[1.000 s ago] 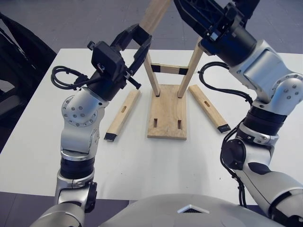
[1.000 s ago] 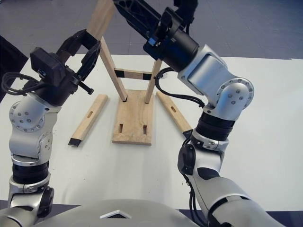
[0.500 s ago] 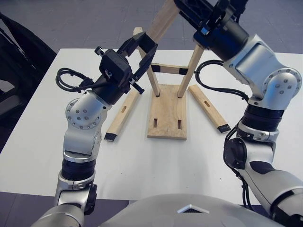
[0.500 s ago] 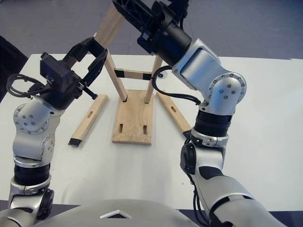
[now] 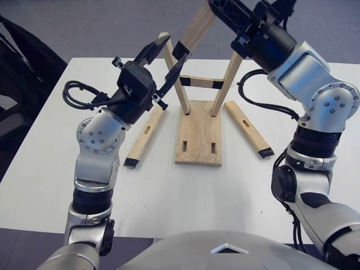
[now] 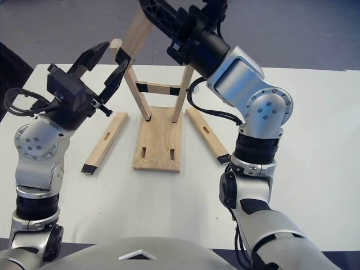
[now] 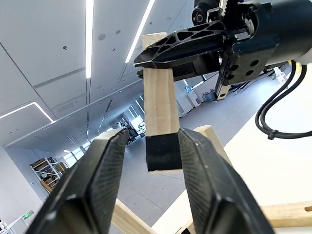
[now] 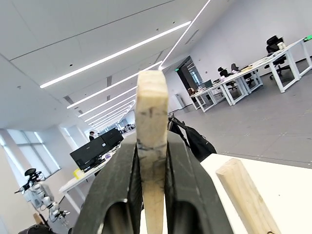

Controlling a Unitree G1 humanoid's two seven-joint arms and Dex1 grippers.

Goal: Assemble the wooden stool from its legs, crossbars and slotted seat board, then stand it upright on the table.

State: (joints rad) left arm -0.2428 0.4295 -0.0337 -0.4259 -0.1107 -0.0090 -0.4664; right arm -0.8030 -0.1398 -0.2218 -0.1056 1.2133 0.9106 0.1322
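On the worktop (image 5: pixel 45 140), seat (image 5: pixel 198 140) holds two legs (image 5: pixel 181 97) and crossbar (image 5: pixel 202 82), two loose legs (image 5: pixel 146 135) lie beside; my right hand (image 8: pixel 152 146) pinches a bar (image 7: pixel 158 102), left hand (image 7: pixel 155 139) spread.

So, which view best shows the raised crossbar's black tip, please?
Left wrist view: the black tip sits close inside the open left gripper. Eye views show it small; the right wrist view, the crossbar's clamped end.

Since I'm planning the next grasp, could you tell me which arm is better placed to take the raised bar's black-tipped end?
Probably left: the left gripper is open around the black tip of the raised bar, whereas the right gripper is shut on that bar.
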